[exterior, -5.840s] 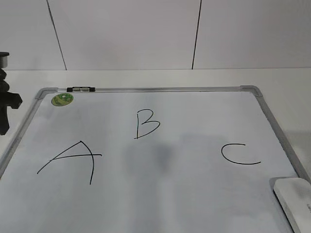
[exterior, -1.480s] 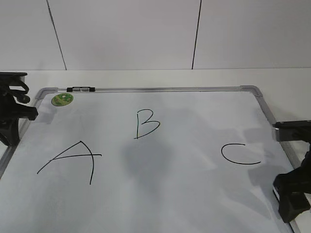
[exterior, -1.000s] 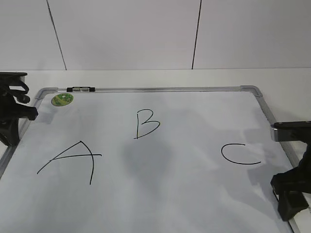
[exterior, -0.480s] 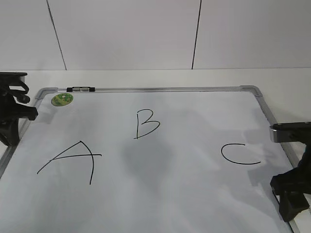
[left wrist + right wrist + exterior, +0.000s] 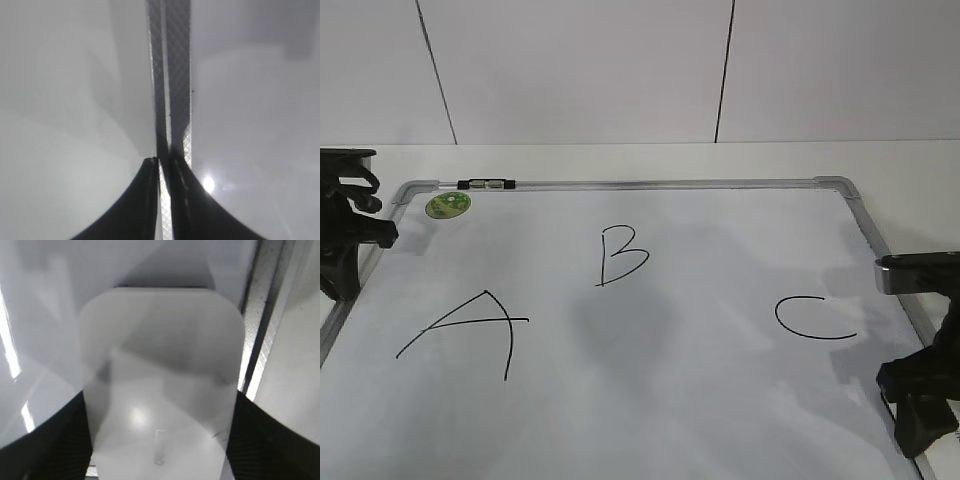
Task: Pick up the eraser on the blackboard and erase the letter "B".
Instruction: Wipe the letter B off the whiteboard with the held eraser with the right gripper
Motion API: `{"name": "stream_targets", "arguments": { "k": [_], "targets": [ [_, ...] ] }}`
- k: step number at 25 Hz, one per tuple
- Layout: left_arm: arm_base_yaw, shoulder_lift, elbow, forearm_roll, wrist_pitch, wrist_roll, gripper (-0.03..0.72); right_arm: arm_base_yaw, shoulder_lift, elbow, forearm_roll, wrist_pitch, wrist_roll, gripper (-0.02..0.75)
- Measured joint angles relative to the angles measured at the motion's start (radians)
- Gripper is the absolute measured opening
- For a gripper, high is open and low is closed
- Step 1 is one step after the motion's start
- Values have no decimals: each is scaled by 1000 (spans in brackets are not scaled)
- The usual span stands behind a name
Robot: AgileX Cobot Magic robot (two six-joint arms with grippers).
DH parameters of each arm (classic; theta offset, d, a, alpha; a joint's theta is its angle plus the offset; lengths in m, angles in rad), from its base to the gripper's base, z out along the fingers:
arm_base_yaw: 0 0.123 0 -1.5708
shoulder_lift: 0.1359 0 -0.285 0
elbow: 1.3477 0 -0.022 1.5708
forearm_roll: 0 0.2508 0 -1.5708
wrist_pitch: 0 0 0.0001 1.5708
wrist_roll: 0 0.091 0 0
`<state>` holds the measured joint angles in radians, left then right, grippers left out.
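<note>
The blackboard (image 5: pixel 720 260) is a white board in a silver frame lying flat. The thin black letter "B" (image 5: pixel 622 255) is at its upper middle. The white eraser (image 5: pixel 160 365) lies at the board's front right corner, next to the frame. My right gripper (image 5: pixel 160 395) is down over it, one black jaw against each long side. In the exterior view the right gripper (image 5: pixel 920 410) hides the eraser. My left gripper (image 5: pixel 340 260) rests at the board's left edge, jaws nearly together (image 5: pixel 162 162) over the metal frame strip (image 5: pixel 177 75).
A wide black "A" (image 5: pixel 470 330) is at the left and a black "C" (image 5: pixel 812 318) at the right, just left of my right gripper. A green sticker (image 5: pixel 448 205) and a small black-and-silver clip (image 5: pixel 487 184) sit at the top left. A white wall stands behind.
The eraser lay uncovered at the front right corner; the right gripper has since come down over it and edged slightly left. The left gripper moved onto the left frame and has stayed still.
</note>
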<state>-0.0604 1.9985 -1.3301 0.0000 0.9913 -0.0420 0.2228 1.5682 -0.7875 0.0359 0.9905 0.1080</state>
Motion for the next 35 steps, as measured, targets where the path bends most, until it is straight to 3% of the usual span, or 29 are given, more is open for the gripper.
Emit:
{"name": "stream_targets", "arguments": {
  "k": [11,20,27,35],
  "targets": [
    [0,0,0,0,0,0,41,0,10,-99,6,93,5,549],
    [0,0,-2,0,0,0,41,0,23,-382,23,205,18,549],
    [0,0,-2,-7,6,0,41,7,212,-673,58,229,18,549],
    [0,0,-2,-10,8,0,40,127,423,-945,74,232,16,549]
  ]
}}
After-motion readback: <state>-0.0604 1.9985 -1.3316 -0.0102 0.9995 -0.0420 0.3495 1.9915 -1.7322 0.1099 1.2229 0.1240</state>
